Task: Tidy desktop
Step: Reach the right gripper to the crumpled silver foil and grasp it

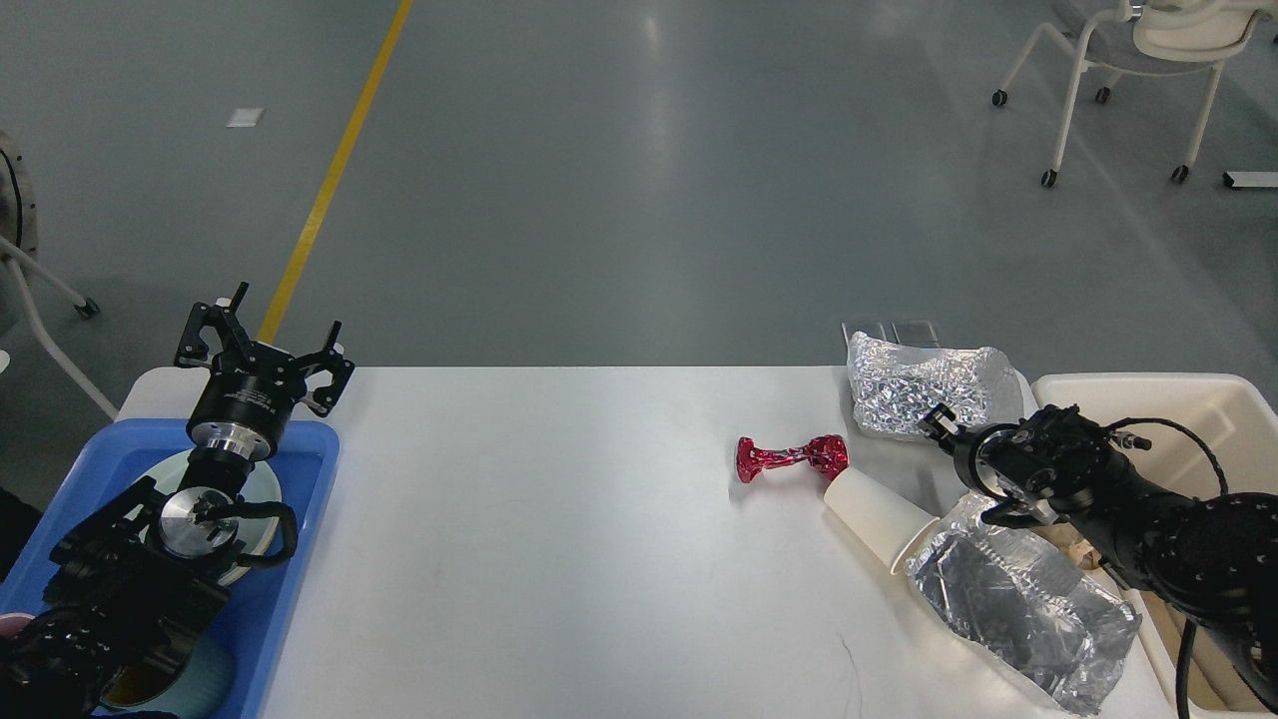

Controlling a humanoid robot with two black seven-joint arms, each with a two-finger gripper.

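Note:
The desktop (559, 519) is a wide white tabletop. On its right part lie a red foil wrapper (791, 457), a white paper cup (874, 504) on its side, a flat silver foil bag (1018, 609) near the front edge, and a crinkled silver foil bag (919, 384) at the far edge. My right gripper (934, 419) is low over the table at the near edge of the crinkled bag. It is large and dark, and its two fingers can be told apart. My left gripper (262, 340) is open and empty above the far left corner.
A blue tray (305, 479) at the left edge holds a white plate (262, 484) and a teal cup (205, 679), partly under my left arm. A cream bin (1198, 394) stands at the right edge. A chair (1128, 60) stands on the floor beyond.

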